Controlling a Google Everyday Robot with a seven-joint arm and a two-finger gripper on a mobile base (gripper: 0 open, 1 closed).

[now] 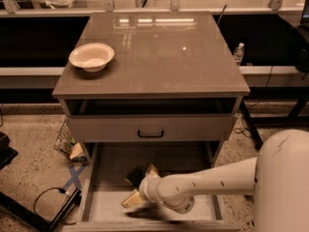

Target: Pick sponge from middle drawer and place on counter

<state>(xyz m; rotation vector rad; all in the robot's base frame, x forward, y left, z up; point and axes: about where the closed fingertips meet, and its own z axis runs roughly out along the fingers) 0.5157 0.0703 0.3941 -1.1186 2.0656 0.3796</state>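
Hand (141, 185) in middle drawer (110, 206) | fingers (130, 200) spread beside sponge (135, 177) | bowl (91, 57) on counter (164, 52)

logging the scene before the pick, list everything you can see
counter: one, grey-brown, tops the cabinet
bowl: one, cream, counter's left side
drawer front: one, grey with black handle, under the counter
middle drawer: one, grey, pulled open at the bottom
sponge: one, dark, inside the middle drawer
bottle: one, clear, right of the cabinet
tape cross: one, blue, on the floor at left
arm: one, white, reaching into the middle drawer
tool: one, pale fingers open, at the sponge
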